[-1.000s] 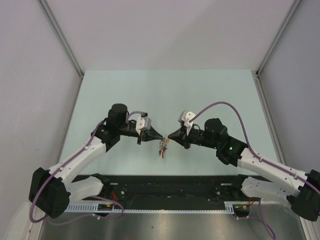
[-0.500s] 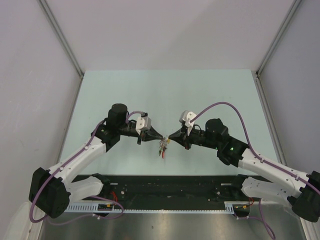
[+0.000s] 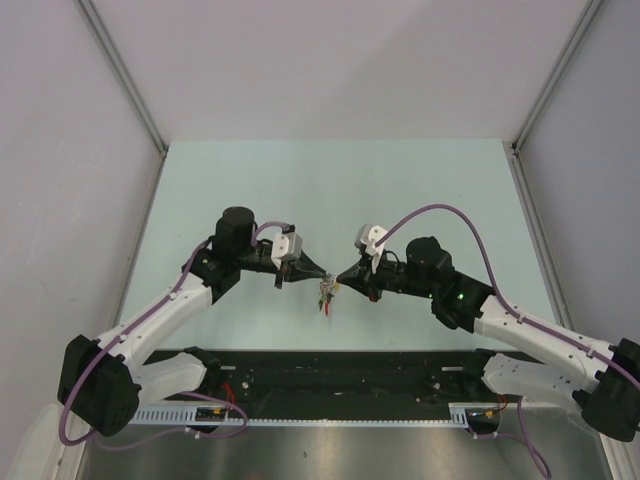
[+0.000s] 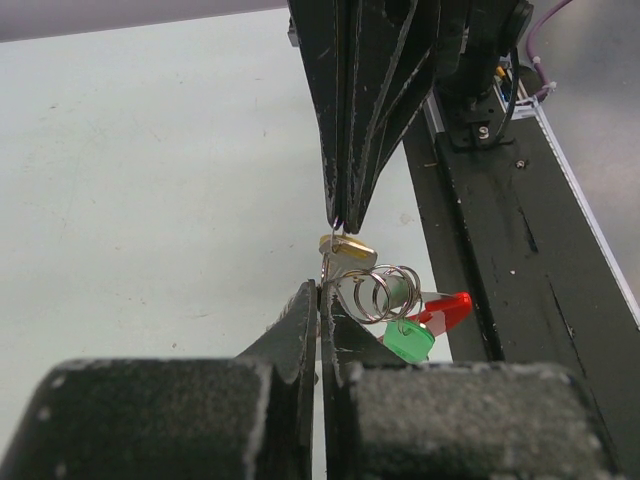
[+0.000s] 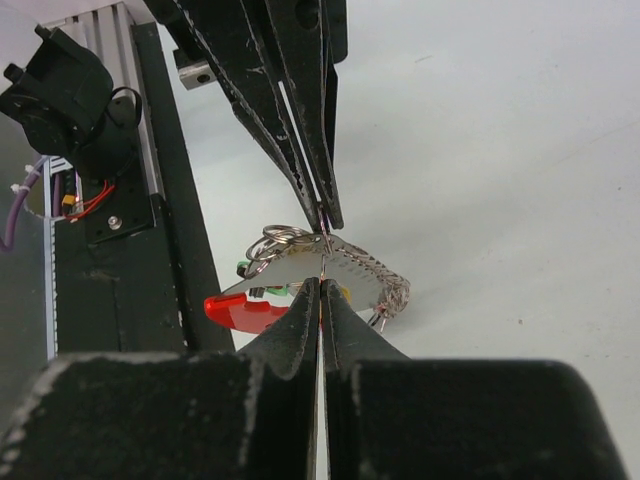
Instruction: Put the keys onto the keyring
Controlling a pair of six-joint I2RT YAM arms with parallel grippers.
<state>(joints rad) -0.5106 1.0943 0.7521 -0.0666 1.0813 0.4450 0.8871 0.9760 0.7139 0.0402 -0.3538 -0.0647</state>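
**Top view.** The left fingers (image 3: 320, 277) enter from 9 o'clock and the right fingers (image 3: 341, 274) from 3 o'clock. They meet tip to tip just toward 6 o'clock of the centre of the matte, pale green surface (image 3: 330, 180). The keyring (image 3: 327, 291) hangs at 6 o'clock of the meeting point. A black metal rail (image 3: 350, 375) lies at 6 o'clock.

**Left wrist view.** The left fingers (image 4: 318, 306) are black tapering wedges, pressed together with no gap. The right fingers (image 4: 345, 212), equally closed, come down from 12 o'clock. A fine wire runs between the two tips, and each pair appears to nip the keyring there. At 4 o'clock of the tips sit the keys (image 4: 400, 310):
- a brass-yellow head (image 4: 347, 248);
- a glossy green head (image 4: 408, 344);
- a red piece (image 4: 447, 309), which could be a key head or the band.

Coiled steel rings (image 4: 378, 292) join them.

**Right wrist view.** The right fingers (image 5: 320, 288) touch the tag (image 5: 350, 265), a flat, pale grey fan with a ridged curved edge. The left fingers (image 5: 326, 215) reach its 12 o'clock edge. The red piece (image 5: 240, 312) lies at 8 o'clock.
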